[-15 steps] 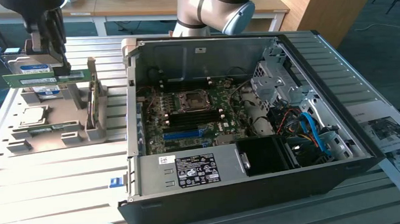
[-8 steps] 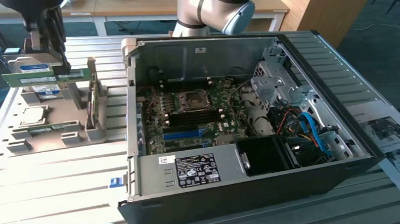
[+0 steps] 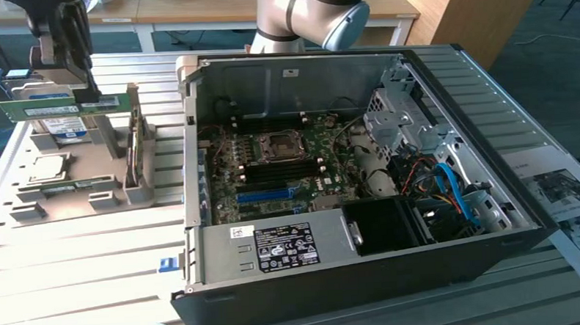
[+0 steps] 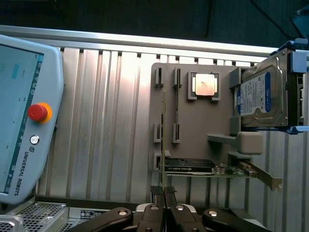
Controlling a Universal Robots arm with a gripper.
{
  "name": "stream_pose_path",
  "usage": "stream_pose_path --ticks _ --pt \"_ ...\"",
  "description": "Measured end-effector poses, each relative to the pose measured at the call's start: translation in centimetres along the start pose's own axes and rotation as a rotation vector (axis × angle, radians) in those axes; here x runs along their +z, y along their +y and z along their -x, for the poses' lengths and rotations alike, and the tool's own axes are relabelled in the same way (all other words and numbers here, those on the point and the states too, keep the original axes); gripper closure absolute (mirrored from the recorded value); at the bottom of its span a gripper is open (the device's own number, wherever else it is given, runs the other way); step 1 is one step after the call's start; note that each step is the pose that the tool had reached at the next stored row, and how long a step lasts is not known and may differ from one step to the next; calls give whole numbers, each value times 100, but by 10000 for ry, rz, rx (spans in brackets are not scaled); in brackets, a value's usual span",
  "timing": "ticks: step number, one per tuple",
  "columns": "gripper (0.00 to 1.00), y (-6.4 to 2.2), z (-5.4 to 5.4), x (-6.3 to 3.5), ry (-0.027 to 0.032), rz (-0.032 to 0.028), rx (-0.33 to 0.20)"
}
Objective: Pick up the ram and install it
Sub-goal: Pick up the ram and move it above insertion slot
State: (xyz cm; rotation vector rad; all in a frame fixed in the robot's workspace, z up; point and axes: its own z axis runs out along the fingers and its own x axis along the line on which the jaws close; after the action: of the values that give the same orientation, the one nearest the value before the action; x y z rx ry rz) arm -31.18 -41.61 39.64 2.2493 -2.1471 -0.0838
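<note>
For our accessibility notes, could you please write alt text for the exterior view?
The claw holds the ram level above a grey parts holder, at the exterior view's left of an open computer case with its motherboard exposed.

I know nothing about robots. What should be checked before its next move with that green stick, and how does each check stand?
1. The gripper is shut on the ram: ok.
2. The ram is free of the grey holder: ok.
3. The computer case is open, motherboard exposed: ok.
4. The black slots look empty: ok.
5. The ram is above those slots: not ok; it hangs beside the case, toward the exterior view's left.
6. The blue cables lie away from the slots: ok.
</note>
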Motion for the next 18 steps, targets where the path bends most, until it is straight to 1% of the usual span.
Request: stream_pose_path --ticks 4,7,9,18 --pt "88 -25 -1 -4 2 4 0" --pt "88 -94 -4 -7 1 2 0" --pt "88 -161 -7 -11 1 3 1" --pt "88 -517 -25 -32 0 17 1"
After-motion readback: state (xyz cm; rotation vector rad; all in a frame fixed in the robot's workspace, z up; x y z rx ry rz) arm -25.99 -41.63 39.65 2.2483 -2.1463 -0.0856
